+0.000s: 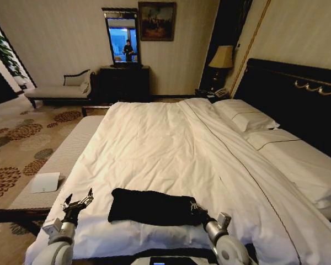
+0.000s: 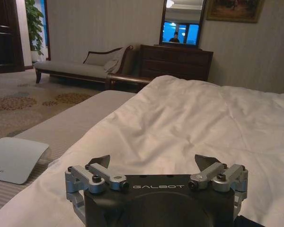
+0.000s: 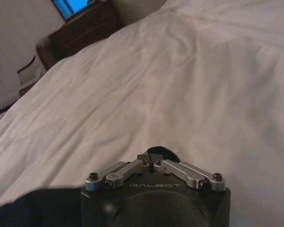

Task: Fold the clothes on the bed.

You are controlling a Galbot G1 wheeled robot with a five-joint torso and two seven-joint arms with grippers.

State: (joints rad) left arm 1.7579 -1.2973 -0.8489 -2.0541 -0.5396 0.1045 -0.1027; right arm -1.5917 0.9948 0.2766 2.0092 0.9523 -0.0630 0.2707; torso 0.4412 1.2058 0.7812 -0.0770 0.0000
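The black shirt (image 1: pixel 154 207) lies folded in a strip near the close side of the bed (image 1: pixel 165 149). The right claw (image 1: pixel 196 209) is pinched closed on the shirt's right end. The left claw (image 1: pixel 79 201) hovers spread wide, just left of the shirt.

head: high, down the bed (image 1: pixel 171 149) | wrists: low, near | shared: white duvet (image 2: pixel 203 123)
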